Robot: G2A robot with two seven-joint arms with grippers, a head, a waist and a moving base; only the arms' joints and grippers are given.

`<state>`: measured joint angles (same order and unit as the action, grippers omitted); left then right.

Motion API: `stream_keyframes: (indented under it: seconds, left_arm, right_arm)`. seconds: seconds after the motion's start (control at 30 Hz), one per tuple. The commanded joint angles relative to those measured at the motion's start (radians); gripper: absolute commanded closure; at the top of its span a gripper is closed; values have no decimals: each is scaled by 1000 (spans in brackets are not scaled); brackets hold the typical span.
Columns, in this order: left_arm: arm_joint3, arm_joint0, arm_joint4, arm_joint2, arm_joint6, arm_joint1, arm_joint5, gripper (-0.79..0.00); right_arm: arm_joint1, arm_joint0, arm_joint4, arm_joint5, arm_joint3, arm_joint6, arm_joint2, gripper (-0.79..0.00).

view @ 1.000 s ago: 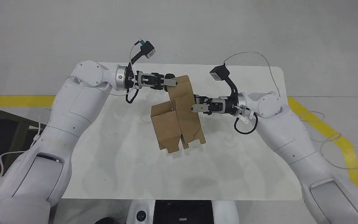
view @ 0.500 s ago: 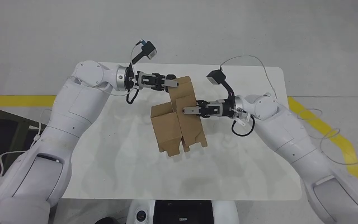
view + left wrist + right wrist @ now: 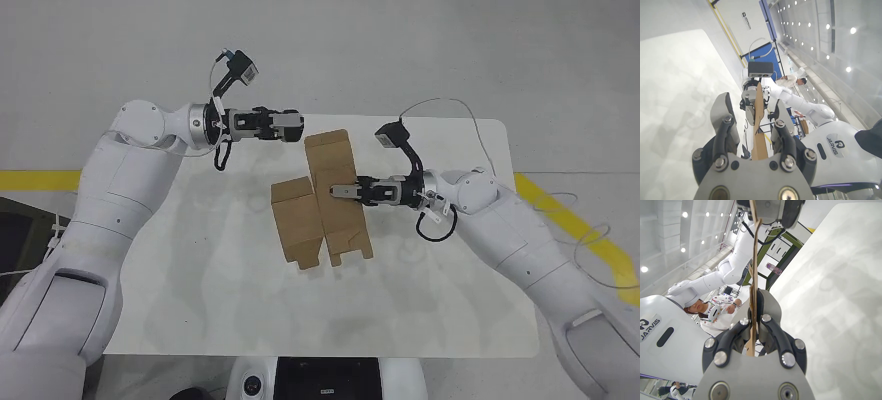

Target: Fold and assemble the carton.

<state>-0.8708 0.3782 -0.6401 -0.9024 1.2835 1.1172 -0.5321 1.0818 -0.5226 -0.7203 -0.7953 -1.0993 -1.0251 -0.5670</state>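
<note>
Here, a white table point(image 3: 200, 300) stands on grey floor point(image 3: 400, 50) with a yellow line point(image 3: 40, 180). The right gripper point(image 3: 337, 190) clamps the brown carton point(image 3: 335, 225); the left gripper point(image 3: 298, 122) gapes nearby.

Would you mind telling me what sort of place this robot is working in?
Probably an indoor robotics lab or test hall: a white table stands on a grey floor marked with a yellow line, rows of ceiling lights sit high overhead, and a green-framed workbench stands beyond.
</note>
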Motion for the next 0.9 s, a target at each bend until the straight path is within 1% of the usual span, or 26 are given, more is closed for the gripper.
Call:
stream_keyframes:
  seconds: [0.0,0.13,0.23,0.33,0.57,0.87]
  left_arm:
    - [27,-11,36,-12,-35,-2,-24,-785]
    - [34,-6,82,-28,-58,-9,-42,-785]
    - [19,14,113,-36,-56,-16,-52,-785]
    - [-10,43,127,-42,-64,-21,-43,-785]
    - [-166,166,142,-46,-66,-33,2,-785]
    - [-323,276,184,-72,-118,-50,72,-785]
  right_arm:
    - [-1,6,-23,9,23,-9,-4,0]
    - [1,14,-85,19,104,-19,-36,0]
    - [5,25,-88,36,150,-33,-52,0]
    - [12,37,-72,64,170,-14,-65,0]
    - [27,26,-28,100,182,73,-89,0]
    - [47,3,-18,104,183,95,-115,0]
